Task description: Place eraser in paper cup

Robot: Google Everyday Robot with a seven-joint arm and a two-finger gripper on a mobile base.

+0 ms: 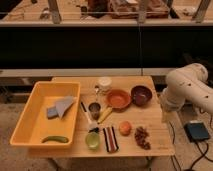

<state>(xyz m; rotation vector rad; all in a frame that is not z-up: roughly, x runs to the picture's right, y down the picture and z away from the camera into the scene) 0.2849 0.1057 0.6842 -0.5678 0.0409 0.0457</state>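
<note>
While the eraser (110, 138) lies flat at the near edge of the counter (155, 121), the carry is not yet under way. Judged stage: before the reach.

Far left, a yellow bin (35, 125) holds a grey cloth and a green vegetable, neither involved. A green cup (92, 140) stands just left of the eraser, close to touching it. The paper cup (104, 83) stands upright near the far edge, well apart from the eraser. A small metal cup (94, 108) and an orange pan (118, 99) sit between them. An orange fruit (125, 128) sits just right of the eraser.

The arm (185, 90) is folded beyond the right end of the counter. The claw cannot be picked out on it; it is released and carries nothing.

Next move, by my reckoning: reach left and near, then come down across the eraser's narrow width, clear of the green cup and fruit.
</note>
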